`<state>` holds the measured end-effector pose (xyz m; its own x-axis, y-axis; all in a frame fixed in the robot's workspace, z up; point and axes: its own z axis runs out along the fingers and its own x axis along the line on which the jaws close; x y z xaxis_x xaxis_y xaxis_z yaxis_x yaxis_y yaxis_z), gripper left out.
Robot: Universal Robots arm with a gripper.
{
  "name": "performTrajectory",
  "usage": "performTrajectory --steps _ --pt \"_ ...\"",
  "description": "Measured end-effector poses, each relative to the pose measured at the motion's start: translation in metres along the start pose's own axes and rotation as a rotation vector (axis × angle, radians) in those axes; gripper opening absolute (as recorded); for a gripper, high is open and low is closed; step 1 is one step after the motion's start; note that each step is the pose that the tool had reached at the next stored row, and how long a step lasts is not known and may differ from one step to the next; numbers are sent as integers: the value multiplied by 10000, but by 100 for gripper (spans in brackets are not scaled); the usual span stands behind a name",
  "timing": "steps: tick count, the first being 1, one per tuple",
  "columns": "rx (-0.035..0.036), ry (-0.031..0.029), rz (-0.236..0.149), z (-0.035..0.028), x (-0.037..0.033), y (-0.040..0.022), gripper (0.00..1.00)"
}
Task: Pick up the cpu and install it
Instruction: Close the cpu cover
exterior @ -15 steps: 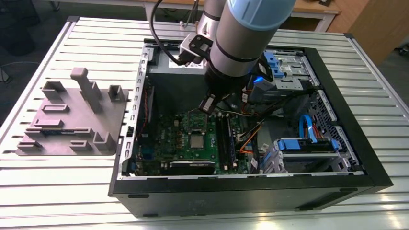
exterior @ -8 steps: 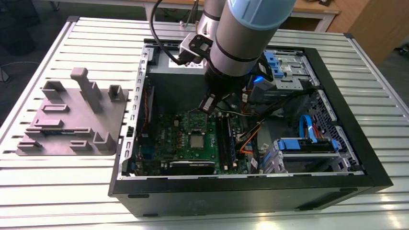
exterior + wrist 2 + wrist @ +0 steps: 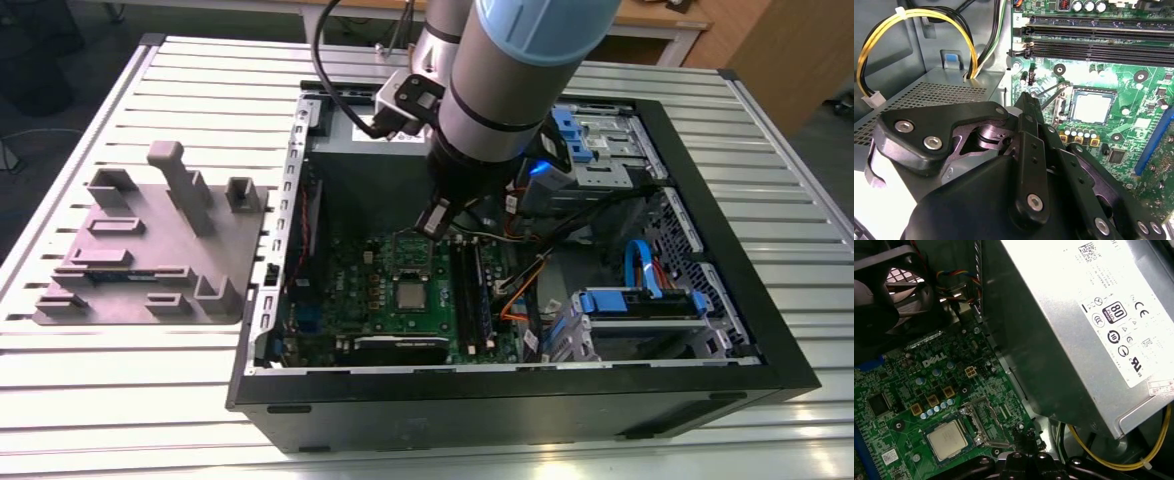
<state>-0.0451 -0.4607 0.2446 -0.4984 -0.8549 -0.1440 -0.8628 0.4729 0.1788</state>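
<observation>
**A:** Quick, biggest things first.

**B:** Slatted table (image 3: 160, 420) with the open computer case (image 3: 507, 405) on it. In the exterior view a grey parts holder (image 3: 147, 255) sits at 9 o'clock of the case. My arm (image 3: 521, 80) comes in from 12 o'clock and reaches down inside.

**A:** What's inside?

**B:** A grey power supply box (image 3: 1079, 315), a green board (image 3: 360, 290) and black memory slots (image 3: 1094, 47).

**A:** And the gripper?

**B:** The gripper (image 3: 441, 218) hangs over the 12 o'clock end of the board, and I see no contact with anything. In the second wrist view the fingers (image 3: 1026, 145) look pressed together with nothing between them.

**A:** So where's the cpu?

**B:** The cpu (image 3: 410, 293) lies flat in its socket on the board, silver top up. In the first wrist view the metal hold-down frame (image 3: 984, 422) stands swung open just beside it.

**A:** Which way from the fingertips?

**B:** In the exterior view it's between 6 and 7 o'clock from the gripper, near but apart, and lower. It's square, so there's no long axis to line up on. One arm only, so there's no choice of side.

**A:** How far along is it?

**B:** My read is that the chip is seated and the frame is not yet closed over it.
</observation>
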Motion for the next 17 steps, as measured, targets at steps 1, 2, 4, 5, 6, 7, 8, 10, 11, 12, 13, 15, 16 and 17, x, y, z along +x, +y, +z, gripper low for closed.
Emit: performTrajectory --steps 1,2,4,5,6,7,8,10,11,12,13,15,16,17 --pt "0 -1 0 0 2 -1 10" --pt "0 0 0 -1 3 -2 10" --pt "0 0 -2 -1 5 -3 10" --pt "1 2 -2 -1 5 -3 10" --pt "2 6 -3 -1 5 -3 10" --pt "3 8 -4 -1 6 -3 10" --pt "7 15 -4 -1 6 -3 10" --pt "8 15 -2 0 6 -3 10" --pt "8 15 -3 0 7 -3 10" --pt "7 12 -3 1 7 -3 10" --pt "5 8 -2 0 8 -3 10" --pt "5 9 -3 -1 9 -4 10" --pt "5 9 -7 -1 10 -4 10" --pt "5 8 -9 -1 10 -4 10"
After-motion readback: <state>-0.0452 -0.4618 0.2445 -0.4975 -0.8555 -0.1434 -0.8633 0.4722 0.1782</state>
